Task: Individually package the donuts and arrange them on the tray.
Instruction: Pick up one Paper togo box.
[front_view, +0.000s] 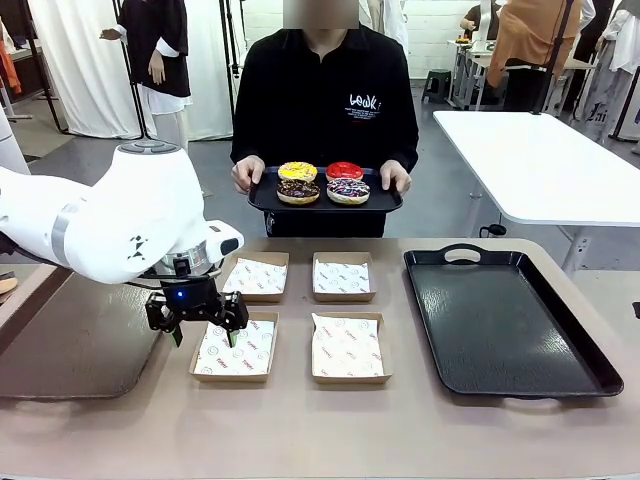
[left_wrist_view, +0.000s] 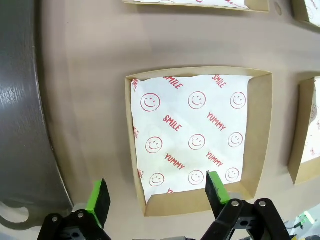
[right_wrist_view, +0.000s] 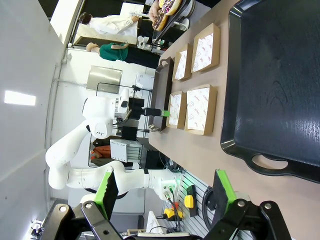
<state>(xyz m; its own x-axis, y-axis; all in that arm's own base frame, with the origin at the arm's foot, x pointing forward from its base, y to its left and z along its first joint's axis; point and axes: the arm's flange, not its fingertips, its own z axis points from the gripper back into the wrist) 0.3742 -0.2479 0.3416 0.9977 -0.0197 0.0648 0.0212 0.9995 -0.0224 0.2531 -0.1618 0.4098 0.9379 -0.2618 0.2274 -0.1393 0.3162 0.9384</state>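
A person at the far side holds a small black serving tray (front_view: 262, 200) carrying the donuts: yellow-iced (front_view: 297, 171), red-iced (front_view: 344, 171), chocolate-glazed (front_view: 298, 191) and dark with sprinkles (front_view: 348, 190). The large black tray (front_view: 510, 320) lies on the table's right and also appears in the right wrist view (right_wrist_view: 280, 75). My left gripper (front_view: 204, 335) hovers open just above the left edge of the near-left paper-lined box (front_view: 236, 348). In its wrist view the gripper (left_wrist_view: 158, 195) straddles that box's near-left corner (left_wrist_view: 260, 130). My right gripper (right_wrist_view: 165, 192) is open and holds nothing, off the tray's end.
Three more paper-lined cardboard boxes sit mid-table: far left (front_view: 256, 276), far right (front_view: 343, 277), near right (front_view: 348, 348). A dark flat tray (front_view: 80, 340) lies at the table's left. A white table (front_view: 540, 160) stands behind at the right.
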